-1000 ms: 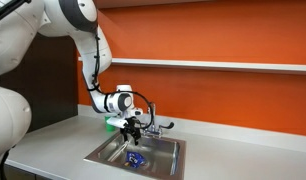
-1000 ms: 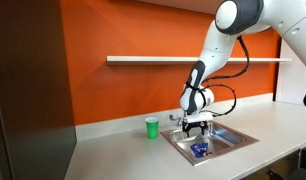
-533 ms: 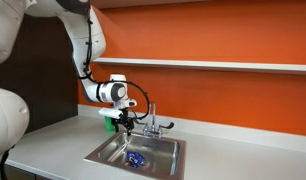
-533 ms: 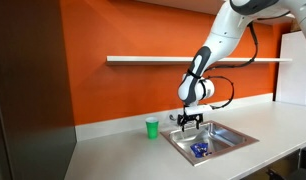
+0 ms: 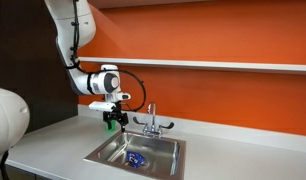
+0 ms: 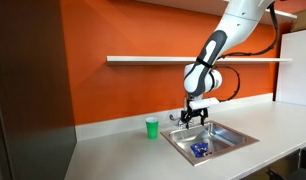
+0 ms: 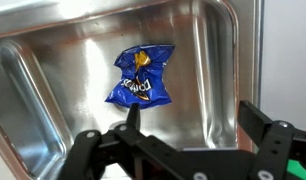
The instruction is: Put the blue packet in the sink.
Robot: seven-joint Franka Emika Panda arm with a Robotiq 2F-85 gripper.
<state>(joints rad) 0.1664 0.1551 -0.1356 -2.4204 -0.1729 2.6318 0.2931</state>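
Blue packet [image 7: 141, 78] lay crumpled on the floor of the sink [image 7: 48, 95], roughly mid-basin, touching none of the walls. Wrist view showed light markings and a spot of yellow on its face, with the edges curled up. In both exterior views it read as a small dark-blue patch on the steel bottom [image 5: 135, 158] [image 6: 200, 149].

Pincer [image 7: 178, 148] hung above the basin, well clear of the packet. Its two fingers [image 7: 85, 148] stood wide apart with nothing between them. In an exterior view the pincer [image 5: 114, 123] pointed down over the back rim of the sink [image 5: 106, 156], beside the faucet [image 5: 150, 121]. In an exterior view it sat above the sink [image 6: 229, 135] near the back-left corner [image 6: 196, 118].

Arm [image 5: 71, 40] reached in from above, white with black cabling looped near the wrist.

Green cup [image 6: 151, 127] stood upright on the table [image 6: 113, 150], beside the sink and apart from it. A bit of green showed right at the pincer in an exterior view, possibly that same cup, though too hidden to be sure.

Orange wall [image 5: 223, 100] ran behind, with a long shelf [image 5: 223, 66] mounted on it.
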